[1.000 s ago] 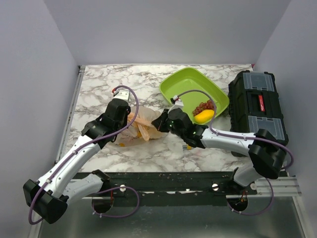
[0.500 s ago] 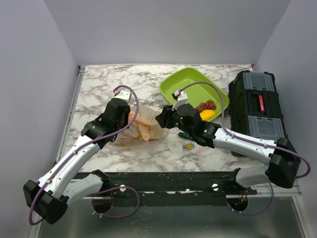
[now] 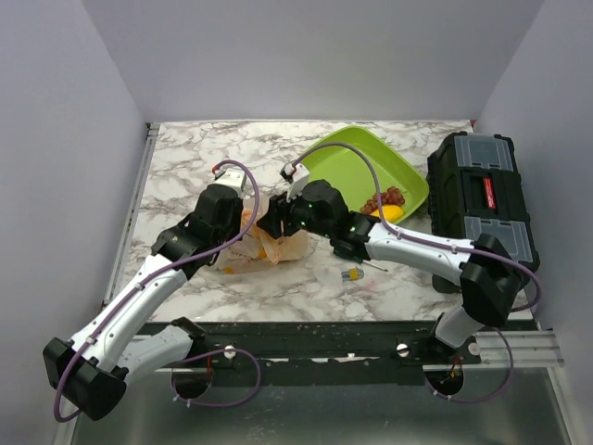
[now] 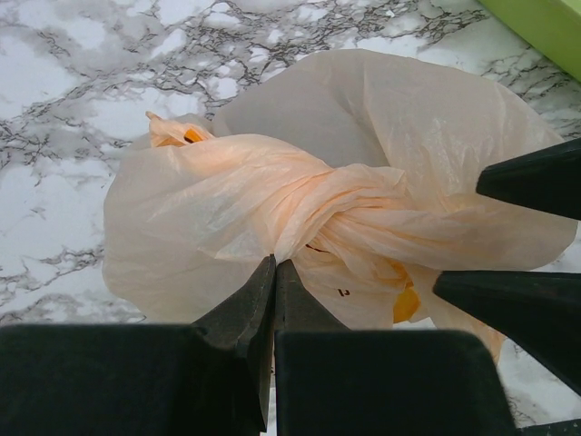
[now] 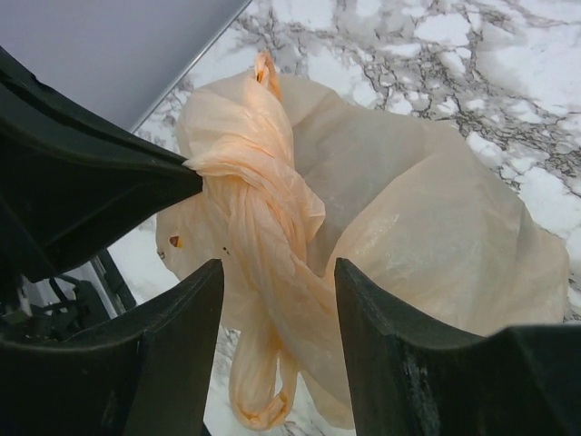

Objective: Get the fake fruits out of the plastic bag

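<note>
Pinching the twisted neck of the plastic bag, my left gripper is fully closed on the film. My right gripper stands with jaws apart, one finger on either side of that twist. The bag lies on the marble table, just left of the green tray. Several yellow-orange pieces show through the film.

left arm: rises from its base at the near left, elbow bent, wrist angled forward and to the right. left gripper: jaws closed tight, pinching a twisted fold of the plastic bag. right arm: stretched leftward over the counter, wrist low. right gripper: jaws parted, facing the left gripper at close range, one jaw on either side of the fold.
</note>
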### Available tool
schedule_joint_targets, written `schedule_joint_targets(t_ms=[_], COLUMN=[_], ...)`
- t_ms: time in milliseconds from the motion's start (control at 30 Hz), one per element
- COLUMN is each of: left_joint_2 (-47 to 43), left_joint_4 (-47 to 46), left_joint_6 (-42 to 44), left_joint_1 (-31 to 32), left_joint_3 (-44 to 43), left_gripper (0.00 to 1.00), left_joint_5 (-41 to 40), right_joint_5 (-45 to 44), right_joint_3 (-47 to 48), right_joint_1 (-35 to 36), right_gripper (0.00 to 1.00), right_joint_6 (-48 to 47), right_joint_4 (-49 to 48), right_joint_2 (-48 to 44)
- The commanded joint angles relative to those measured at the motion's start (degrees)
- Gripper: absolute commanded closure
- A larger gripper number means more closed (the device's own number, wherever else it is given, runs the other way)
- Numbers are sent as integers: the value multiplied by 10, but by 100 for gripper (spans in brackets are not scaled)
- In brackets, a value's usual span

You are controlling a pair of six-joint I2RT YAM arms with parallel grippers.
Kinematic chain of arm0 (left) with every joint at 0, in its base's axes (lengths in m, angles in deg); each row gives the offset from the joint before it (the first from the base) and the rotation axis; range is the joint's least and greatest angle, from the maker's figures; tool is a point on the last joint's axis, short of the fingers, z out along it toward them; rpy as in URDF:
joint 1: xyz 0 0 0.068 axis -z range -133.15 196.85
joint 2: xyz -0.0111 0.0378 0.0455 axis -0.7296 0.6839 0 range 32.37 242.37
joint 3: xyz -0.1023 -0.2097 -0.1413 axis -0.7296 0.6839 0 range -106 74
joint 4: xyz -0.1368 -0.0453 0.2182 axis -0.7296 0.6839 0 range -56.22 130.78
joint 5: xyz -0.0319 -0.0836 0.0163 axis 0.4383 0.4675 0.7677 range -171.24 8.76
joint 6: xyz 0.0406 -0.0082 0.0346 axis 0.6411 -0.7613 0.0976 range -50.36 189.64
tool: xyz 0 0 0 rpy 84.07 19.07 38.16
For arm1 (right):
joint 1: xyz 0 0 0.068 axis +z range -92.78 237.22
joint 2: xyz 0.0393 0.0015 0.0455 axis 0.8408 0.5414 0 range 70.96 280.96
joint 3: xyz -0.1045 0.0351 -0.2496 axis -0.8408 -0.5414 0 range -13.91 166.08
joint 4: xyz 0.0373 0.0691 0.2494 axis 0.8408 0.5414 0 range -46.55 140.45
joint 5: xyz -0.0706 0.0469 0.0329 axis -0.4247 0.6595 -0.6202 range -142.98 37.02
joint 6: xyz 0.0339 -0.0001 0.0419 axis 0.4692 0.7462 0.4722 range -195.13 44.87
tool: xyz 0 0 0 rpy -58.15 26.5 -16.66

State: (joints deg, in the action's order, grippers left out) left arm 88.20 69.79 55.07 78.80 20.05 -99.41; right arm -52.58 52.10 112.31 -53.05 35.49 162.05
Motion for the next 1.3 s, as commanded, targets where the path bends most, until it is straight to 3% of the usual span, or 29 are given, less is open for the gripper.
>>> schedule_joint_targets(t_ms=[0, 233, 433, 667, 867, 1067, 1133, 1267], left_joint_2=[-3, 4, -17, -34, -42, -98, -123, -153], left_joint_4=[-12, -13, -31, -39, -37, -66, -91, -132], left_joint_6=[4, 3, 1, -2, -10, -10, -2, 13], left_joint_1=[-3, -3, -6, -14, -25, -31, -32, -35], left_joint_3=[6, 2, 14, 20, 22, 38, 52, 75], left_gripper=[100, 100, 100, 100, 100, 100, 91, 53], left_joint_5=[17, 6, 1, -16, -41, -33, 0, 77], right_joint_5=[42, 30, -46, -103, -135, -90, -67, -8], right_joint_3=[20, 31, -21, -103, -143, -165, -164, -157], right_joint_1=[3, 4, 4, 4, 4, 4, 4, 4], right_gripper=[44, 42, 66, 85, 88, 90, 92, 93], right_joint_6=[-32, -32, -8, 19, 21, 3, 0, -24], right_joint_4=[-5, 8, -27, -42, -42, -48, -45, -49], right_joint_2=[18, 58, 21, -37, -80, -103, -106, -99])
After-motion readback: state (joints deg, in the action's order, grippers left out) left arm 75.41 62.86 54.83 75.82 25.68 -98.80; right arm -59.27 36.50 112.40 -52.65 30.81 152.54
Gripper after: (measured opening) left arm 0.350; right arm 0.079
